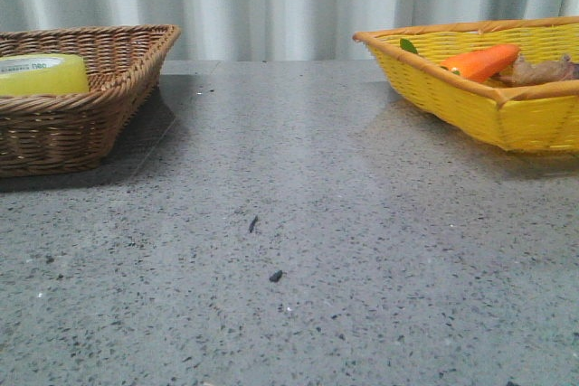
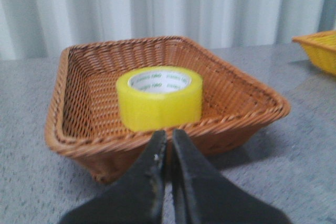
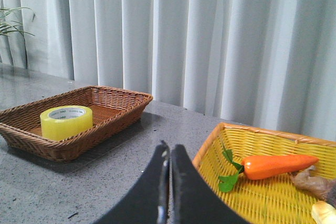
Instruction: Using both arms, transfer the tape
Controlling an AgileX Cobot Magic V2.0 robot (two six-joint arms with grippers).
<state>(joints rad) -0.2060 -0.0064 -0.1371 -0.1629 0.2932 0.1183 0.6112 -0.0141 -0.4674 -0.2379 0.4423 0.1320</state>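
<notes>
Nearest to each wrist camera sits its own claw. The left claw (image 2: 169,139) has its fingers pressed together with only a hairline between them, holding nothing, and it points straight at the near rim of the brown wicker basket (image 2: 73,145), a sensible line-up for an arm that has to reach in first. The right claw (image 3: 169,153) is likewise pinched closed and empty, hovering above the grey speckled worktop (image 1: 298,223) just beside the near corner of the yellow basket (image 3: 210,153).

Beyond the left claw, the tape (image 2: 159,98) lies flat on the floor of the brown basket, core facing up, near the middle and clear of the walls. That leaves room for fingers on either side, though the claw would need to open wide to span the roll or else catch one wall through the core. From the front its top face and much of its yellow side show over the weave.

Farther off, across a wide bare stretch of worktop, the yellow basket holds a carrot (image 3: 278,165) and a brownish root-like piece (image 3: 310,182). With the baskets well apart, a handover between arms looks necessary. White curtains (image 3: 210,40) close the back.
</notes>
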